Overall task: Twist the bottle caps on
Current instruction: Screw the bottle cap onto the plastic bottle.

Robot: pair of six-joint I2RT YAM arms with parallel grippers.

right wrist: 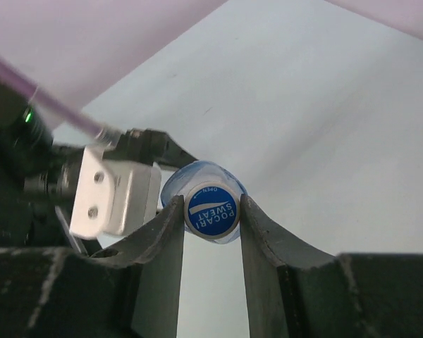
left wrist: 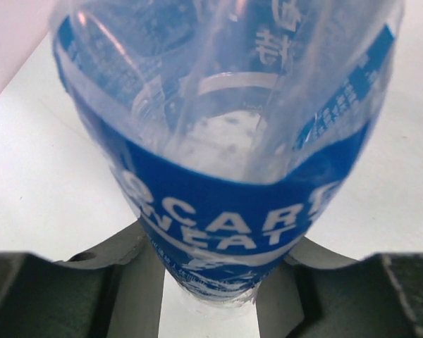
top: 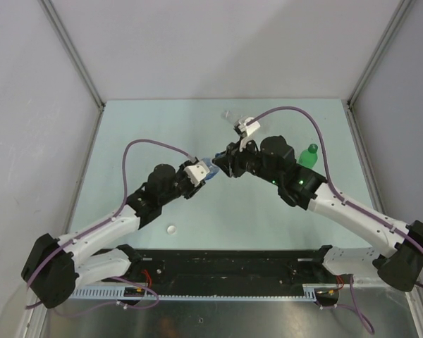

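Spanning the gap between the two arms over the middle of the table (top: 148, 127), the bottle (left wrist: 225, 211), clear with a blue label in white lettering, was gripped around its body by the left claw (left wrist: 215, 282), whose fingers were partly closed. The cap (right wrist: 212, 213), blue-topped with white print, was pinched by the right claw (right wrist: 211, 204), narrowed onto its sides. The neck was hidden behind the cap, and how far the cap was screwed on could not be told. From above, the bottle was mostly covered by both claws

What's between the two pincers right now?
The blue-label bottle: the left pincer grips it, and the right pincer clamps its cap. Both wrist views show this; the top view only partly.
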